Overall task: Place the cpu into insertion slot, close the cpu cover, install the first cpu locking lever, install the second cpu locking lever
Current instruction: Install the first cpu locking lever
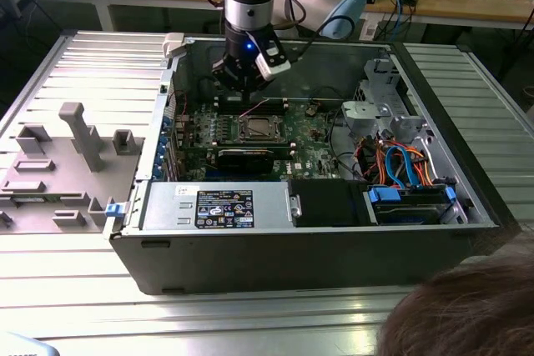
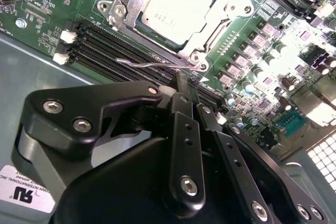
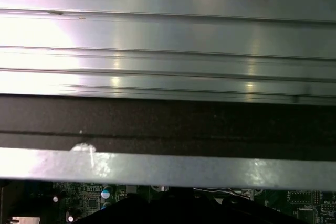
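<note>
- The cpu (image 2: pixel 176 11) sits in the insertion slot (image 2: pixel 126 11) under the cpu cover (image 2: pixel 207 27).
- The gripper (image 2: pixel 184 90) hangs just beside a locking lever (image 2: pixel 157 64).
- Memory slots (image 2: pixel 113 51) lie between socket and case wall (image 2: pixel 37 72).

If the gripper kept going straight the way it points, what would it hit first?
Probably the thin wire lever beside the socket holding the cpu, just ahead of the gripper; depth is unclear.

Second wrist view: tool (image 2: pixel 185 90) body blocks the board below the socket, fingertips too tightly packed to read their gap. cpu cover (image 2: pixel 126 3) cut off by the frame edge. Exterior view: cpu (image 1: pixel 257 129) too small to judge seating; lever state unreadable. First wrist view: motherboard (image 3: pixel 294 203) mostly behind the case wall (image 3: pixel 168 169).
</note>
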Tool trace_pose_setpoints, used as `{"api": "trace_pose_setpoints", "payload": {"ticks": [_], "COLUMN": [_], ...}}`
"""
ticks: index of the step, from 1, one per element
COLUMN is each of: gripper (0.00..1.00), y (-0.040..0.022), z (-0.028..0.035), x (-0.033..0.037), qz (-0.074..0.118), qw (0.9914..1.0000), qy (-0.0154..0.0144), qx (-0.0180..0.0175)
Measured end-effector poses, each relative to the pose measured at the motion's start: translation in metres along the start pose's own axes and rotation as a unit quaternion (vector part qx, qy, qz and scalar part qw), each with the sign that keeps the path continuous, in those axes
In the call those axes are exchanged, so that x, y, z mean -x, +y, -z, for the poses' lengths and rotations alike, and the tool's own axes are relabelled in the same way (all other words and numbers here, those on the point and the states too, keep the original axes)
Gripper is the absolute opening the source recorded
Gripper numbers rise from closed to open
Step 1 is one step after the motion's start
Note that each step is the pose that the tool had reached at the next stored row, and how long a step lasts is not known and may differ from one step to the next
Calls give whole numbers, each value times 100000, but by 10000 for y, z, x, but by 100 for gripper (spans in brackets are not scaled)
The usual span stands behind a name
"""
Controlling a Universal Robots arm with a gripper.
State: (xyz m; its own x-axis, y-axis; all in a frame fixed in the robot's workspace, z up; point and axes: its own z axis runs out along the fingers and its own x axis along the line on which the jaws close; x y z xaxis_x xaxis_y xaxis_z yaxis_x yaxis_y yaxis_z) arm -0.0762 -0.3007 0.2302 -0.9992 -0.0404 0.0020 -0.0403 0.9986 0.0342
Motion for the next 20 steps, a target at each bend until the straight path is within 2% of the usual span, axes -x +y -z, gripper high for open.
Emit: {"api": "trace_pose_setpoints", "payload": {"ticks": [20], "gripper": [11], "y": [-2], "z": [-51], "x": [16], "qz": [1], "qw": [100000], "qy": [-4], "qx": [1]}}
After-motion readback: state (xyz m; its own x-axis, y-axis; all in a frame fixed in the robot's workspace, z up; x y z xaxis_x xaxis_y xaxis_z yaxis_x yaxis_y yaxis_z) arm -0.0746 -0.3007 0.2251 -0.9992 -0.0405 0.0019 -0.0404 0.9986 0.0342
